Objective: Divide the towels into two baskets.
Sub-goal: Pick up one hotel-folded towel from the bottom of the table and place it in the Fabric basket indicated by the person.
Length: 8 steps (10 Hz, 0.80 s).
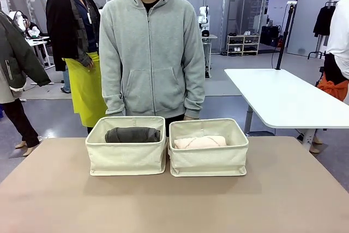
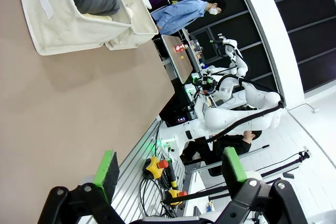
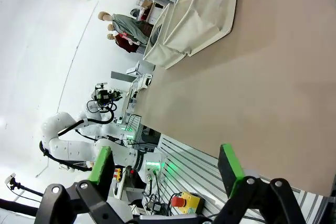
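A person in a grey zip hoodie stands at the far edge of the tan bench. A white table stands behind. Below the jaws at the bench's near edge sit red emergency-stop buttons on yellow boxes.

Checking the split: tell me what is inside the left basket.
A dark grey towel lies on top in the left basket. A pale yellow towel beneath it is partly hidden by the basket wall and the grey towel itself.
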Each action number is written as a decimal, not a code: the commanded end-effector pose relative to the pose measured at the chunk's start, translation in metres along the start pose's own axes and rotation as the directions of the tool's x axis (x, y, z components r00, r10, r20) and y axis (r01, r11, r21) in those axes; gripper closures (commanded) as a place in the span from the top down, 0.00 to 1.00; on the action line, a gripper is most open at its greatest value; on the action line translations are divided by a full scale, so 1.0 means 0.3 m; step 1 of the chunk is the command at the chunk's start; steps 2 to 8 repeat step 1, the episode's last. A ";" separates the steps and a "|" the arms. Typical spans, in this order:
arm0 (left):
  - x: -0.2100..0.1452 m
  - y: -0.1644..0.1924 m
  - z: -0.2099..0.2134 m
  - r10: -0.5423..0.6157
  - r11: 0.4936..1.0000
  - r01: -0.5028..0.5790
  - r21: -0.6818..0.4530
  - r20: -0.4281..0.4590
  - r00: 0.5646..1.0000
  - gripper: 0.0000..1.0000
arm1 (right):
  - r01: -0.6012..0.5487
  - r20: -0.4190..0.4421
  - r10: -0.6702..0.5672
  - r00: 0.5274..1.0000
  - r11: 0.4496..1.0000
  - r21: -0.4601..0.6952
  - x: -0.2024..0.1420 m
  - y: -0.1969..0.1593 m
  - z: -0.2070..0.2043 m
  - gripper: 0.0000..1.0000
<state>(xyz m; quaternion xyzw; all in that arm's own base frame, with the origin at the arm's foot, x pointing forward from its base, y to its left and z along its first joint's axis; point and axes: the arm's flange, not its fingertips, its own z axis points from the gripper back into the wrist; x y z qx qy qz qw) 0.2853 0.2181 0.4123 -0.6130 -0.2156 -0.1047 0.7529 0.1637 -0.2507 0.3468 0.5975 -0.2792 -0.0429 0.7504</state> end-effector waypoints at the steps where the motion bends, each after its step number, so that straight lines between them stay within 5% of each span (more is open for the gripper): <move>1: -0.006 -0.011 0.008 -0.013 1.000 0.013 -0.010 0.008 1.000 1.00 | -0.019 0.004 0.019 1.000 1.000 0.008 0.005 0.014 -0.002 1.00; 8: -0.006 -0.011 0.008 -0.013 1.000 0.013 -0.010 0.008 1.000 1.00 | -0.019 0.004 0.019 1.000 1.000 0.008 0.005 0.014 -0.002 1.00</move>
